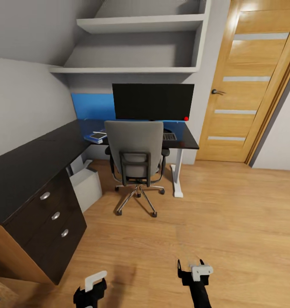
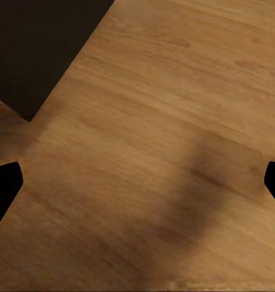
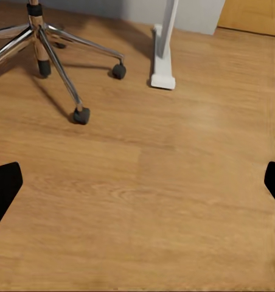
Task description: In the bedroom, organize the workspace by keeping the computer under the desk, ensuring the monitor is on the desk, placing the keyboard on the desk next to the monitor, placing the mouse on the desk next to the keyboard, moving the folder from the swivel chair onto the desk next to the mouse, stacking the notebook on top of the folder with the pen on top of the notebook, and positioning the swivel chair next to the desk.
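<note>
The black desk (image 1: 29, 164) runs along the left wall and turns across the back. On its back part stands the monitor (image 1: 152, 102). The grey swivel chair (image 1: 134, 149) is pushed up in front of it and hides most of the keyboard (image 1: 169, 137). Left of the chair the blue folder (image 1: 94, 137) lies on the desk with the small notebook (image 1: 100, 134) on top. The light grey computer (image 1: 87, 185) stands under the desk. The mouse is hidden; the pen lies on the notebook. My left gripper (image 1: 90, 285) (image 2: 137, 182) and right gripper (image 1: 191, 268) (image 3: 137, 182) hang open and empty over the floor.
A small red object (image 1: 186, 118) sits at the desk's back right. The drawer unit (image 1: 51, 222) is close on my left. The chair's chrome base (image 3: 49, 45) and a white desk leg (image 3: 165, 48) are ahead. A wooden door (image 1: 247, 85) is at right, and wall shelves (image 1: 136, 25) hang above.
</note>
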Controlling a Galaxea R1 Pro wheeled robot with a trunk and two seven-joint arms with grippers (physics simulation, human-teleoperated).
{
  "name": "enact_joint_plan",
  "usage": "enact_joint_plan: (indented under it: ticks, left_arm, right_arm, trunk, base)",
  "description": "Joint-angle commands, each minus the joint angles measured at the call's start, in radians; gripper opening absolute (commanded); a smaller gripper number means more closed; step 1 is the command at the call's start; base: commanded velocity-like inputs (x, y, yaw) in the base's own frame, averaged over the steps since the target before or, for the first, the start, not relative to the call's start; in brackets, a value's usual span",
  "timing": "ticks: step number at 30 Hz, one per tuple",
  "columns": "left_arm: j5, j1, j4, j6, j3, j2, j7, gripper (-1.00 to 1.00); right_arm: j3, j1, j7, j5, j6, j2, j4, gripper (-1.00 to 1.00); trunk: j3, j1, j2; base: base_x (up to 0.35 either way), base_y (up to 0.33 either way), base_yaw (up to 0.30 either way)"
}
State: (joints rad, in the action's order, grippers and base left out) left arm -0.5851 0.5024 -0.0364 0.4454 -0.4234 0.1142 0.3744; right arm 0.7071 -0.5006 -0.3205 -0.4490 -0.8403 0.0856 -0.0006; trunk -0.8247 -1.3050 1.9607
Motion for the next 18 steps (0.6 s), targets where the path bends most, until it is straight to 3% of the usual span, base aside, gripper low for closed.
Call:
enact_joint_plan:
  ticks: [1, 7, 14, 16, 18]
  left_arm:
    - [-0.003, -0.016, 0.003, 0.009, -0.012, -0.001, 0.005, 1.0]
    - [-0.003, -0.105, 0.014, 0.038, -0.01, -0.004, 0.004, 1.0]
    - [-0.002, -0.199, 0.016, 0.134, -0.01, -0.015, 0.003, 1.0]
    - [-0.001, -0.229, 0.016, 0.149, -0.011, -0.022, 0.001, 1.0]
    - [0.001, -0.275, 0.016, 0.18, -0.011, -0.044, -0.019, 1.0]
  right_arm:
    - [0.012, 0.006, -0.006, -0.002, -0.01, -0.005, 0.005, 1.0]
    - [0.012, 0.076, -0.006, -0.002, -0.043, -0.031, 0.02, 1.0]
    - [0.012, 0.13, -0.006, -0.002, -0.089, -0.04, 0.024, 1.0]
    - [0.012, 0.145, -0.006, -0.002, -0.099, -0.041, 0.025, 1.0]
    - [0.011, 0.174, -0.006, -0.03, -0.108, -0.047, 0.025, 1.0]
  trunk:
    - [0.003, 0.004, -0.007]
    - [0.021, 0.027, -0.049]
    - [0.043, 0.054, -0.098]
    - [0.05, 0.062, -0.112]
    - [0.056, 0.069, -0.126]
  base:
    - [0.0, 0.0, 0.0]
    - [0.0, 0.0, 0.0]
    - [0.0, 0.0, 0.0]
    - [0.0, 0.0, 0.0]
    - [0.0, 0.0, 0.0]
